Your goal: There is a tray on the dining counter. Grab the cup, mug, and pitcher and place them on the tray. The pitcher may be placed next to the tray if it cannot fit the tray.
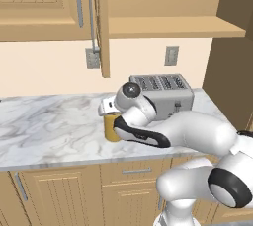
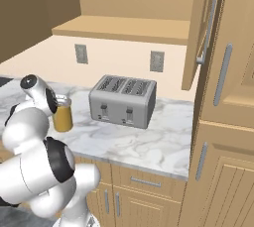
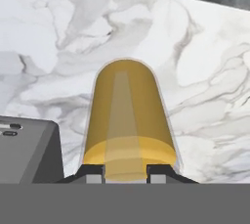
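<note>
The pitcher (image 1: pixel 111 130) is a clear glass cylinder full of amber-orange colour, upright over the marble worktop left of the toaster. My gripper (image 1: pixel 109 113) comes down on its top from above and is shut on its handle. In the right base view the pitcher (image 2: pixel 63 117) hangs under the gripper (image 2: pixel 58 103) beside my white wrist. The hand view looks down the pitcher (image 3: pixel 126 115), with the gripper (image 3: pixel 125 171) closed on its handle. Whether its base touches the marble I cannot tell. The tray, dining counter, cup and mug are out of view.
A silver four-slot toaster (image 1: pixel 162 94) (image 2: pixel 123 100) stands close to the right of the pitcher; its dark corner (image 3: pixel 27 152) shows in the hand view. An open wall-cabinet door (image 1: pixel 101 22) hangs overhead. A tall wooden cabinet (image 2: pixel 223 122) bounds the worktop on the right.
</note>
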Tool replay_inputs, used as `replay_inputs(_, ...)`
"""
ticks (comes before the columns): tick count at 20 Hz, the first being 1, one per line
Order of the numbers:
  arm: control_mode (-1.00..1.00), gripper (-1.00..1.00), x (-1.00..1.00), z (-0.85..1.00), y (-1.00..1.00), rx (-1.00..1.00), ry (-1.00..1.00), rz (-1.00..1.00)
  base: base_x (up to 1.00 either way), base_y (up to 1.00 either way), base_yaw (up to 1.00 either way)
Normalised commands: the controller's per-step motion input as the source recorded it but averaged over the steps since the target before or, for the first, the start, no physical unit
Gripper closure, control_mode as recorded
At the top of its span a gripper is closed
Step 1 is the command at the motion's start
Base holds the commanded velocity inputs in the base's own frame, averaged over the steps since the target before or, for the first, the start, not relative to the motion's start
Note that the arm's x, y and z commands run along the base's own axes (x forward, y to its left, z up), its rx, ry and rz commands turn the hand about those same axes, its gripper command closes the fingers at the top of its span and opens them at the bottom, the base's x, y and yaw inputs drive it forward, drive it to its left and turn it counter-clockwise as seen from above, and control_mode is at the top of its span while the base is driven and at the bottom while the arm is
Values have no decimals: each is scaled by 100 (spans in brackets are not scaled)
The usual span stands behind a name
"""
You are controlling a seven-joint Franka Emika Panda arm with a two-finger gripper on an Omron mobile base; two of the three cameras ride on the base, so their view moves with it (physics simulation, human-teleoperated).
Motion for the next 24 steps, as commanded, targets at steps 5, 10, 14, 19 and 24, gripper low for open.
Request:
replay_inputs(5,-100,100,-21,25,-7,0,0,0,0,0,0)
replay_inputs(10,-100,100,-33,37,-23,0,-1,0,0,0,0)
replay_inputs(14,-100,100,-44,31,-33,0,-2,0,0,0,0)
replay_inputs(19,-100,100,-44,53,-24,-3,-1,0,0,0,0)
replay_inputs(24,-100,100,-49,55,-22,-3,-5,0,0,0,0)
